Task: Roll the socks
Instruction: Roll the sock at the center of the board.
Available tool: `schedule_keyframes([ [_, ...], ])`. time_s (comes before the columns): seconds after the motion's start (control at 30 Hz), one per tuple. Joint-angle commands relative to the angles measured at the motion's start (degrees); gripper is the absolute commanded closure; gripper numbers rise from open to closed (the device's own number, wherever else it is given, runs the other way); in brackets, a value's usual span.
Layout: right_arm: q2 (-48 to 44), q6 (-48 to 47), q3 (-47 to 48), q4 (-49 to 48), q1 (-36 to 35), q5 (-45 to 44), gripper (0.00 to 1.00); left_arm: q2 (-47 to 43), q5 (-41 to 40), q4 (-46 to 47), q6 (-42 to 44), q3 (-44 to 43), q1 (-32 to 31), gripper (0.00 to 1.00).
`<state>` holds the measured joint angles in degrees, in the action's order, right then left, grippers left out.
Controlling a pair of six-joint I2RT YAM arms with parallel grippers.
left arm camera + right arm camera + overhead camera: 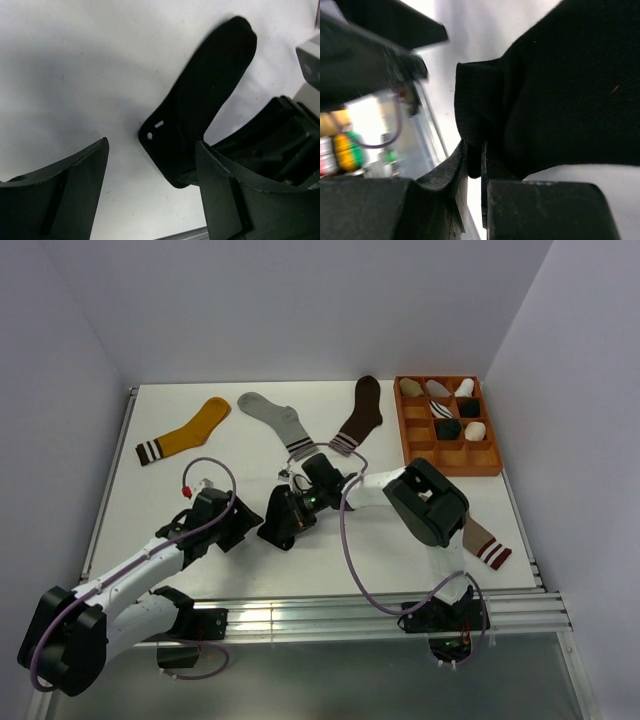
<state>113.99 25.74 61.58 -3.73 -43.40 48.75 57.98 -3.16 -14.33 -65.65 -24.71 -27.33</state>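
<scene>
The right claw (474,161) is pinching shut on a folded edge of the black sock (560,90), with the fabric bunching up between its two fingers. Just beside it, the left claw (152,147) is standing open. Its fingers are hanging well apart over the same sock, which is lying flat on the white bench (150,500) and stretching away between them. Two small pale marks are showing near the sock's near end.

In the top view both claws are meeting near the middle of the bench and covering most of the black sock.

The taupe sock (487,545) is lying near the right front edge, well apart from the claws. Its maroon-and-white cuff is sticking out from under the right arm.

Along the far side, a mustard-yellow sock (190,430), a grey sock (272,418) and a dark brown sock (362,415) are lying spread out. An orange tray (404,430) is sitting at the far right, with several of its compartments holding rolled bundles.
</scene>
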Motion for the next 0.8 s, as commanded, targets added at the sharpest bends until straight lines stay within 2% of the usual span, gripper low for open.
schedule_keyframes([
  [0.0,2.89,7.92,1.26,-6.46,0.68,9.07,1.00,-1.29,1.93,4.04,-3.08,1.59,-1.32,0.26],
  [0.13,6.93,14.32,0.30,-13.66,1.47,12.42,1.00,0.99,1.67,7.29,-5.36,3.17,-3.25,0.27],
  [0.3,8.52,17.68,-0.06,-16.04,2.61,12.95,1.00,4.33,0.87,9.58,-7.21,3.96,-4.74,0.29],
  [0.47,9.49,19.97,-0.41,-18.07,3.32,12.77,1.00,6.53,-0.53,8.45,-8.97,5.02,-5.01,0.36],
  [0.57,9.14,18.13,0.03,-15.53,3.32,11.55,1.00,7.06,-1.94,7.21,-9.76,5.02,-5.01,0.48],
  [0.7,5.47,12.77,0.21,-9.47,3.23,7.51,0.98,8.99,-3.34,4.49,-9.68,3.71,-5.01,0.70],
  [0.77,4.05,9.43,0.29,-5.51,3.23,4.96,0.95,10.05,-3.17,4.31,-9.06,3.18,-4.92,0.76],
])
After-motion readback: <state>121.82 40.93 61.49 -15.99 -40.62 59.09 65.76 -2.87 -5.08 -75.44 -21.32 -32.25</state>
